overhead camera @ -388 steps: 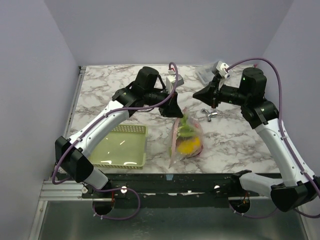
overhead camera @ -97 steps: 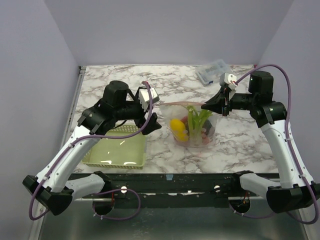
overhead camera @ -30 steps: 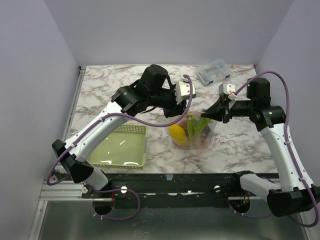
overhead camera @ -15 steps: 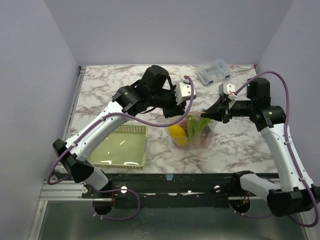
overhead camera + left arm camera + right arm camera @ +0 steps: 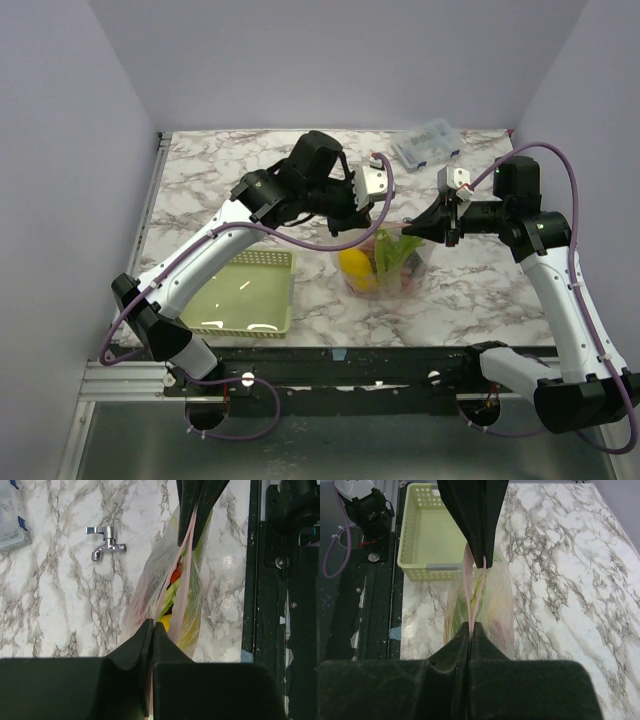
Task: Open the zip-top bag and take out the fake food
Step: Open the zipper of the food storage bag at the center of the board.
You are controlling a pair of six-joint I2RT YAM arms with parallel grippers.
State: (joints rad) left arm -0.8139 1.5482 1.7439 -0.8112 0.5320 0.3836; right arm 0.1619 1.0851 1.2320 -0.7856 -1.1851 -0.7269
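Nearest, low left in the top view, the green basket (image 5: pixel 240 295) sits on the counter (image 5: pixel 200 180). Behind it, at frame centre, the zip-top bag (image 5: pixel 388 285) stands w/ the fake food (image 5: pixel 356 268) inside: yellow, green and red pcs. The left fingers (image 5: pixel 135 650) are fully closed on one end of the pink zip strip, and the right fingers (image 5: pixel 457 647) on the opposite end. Btw. them the 2 layers look slightly parted. Farthest, upper right, is a clear box (image 5: pixel 427 145).

Risk: pulling the ends apart would tighten the strip and close the mouth. The thin film may also slip out, or the bag may tip and spill.
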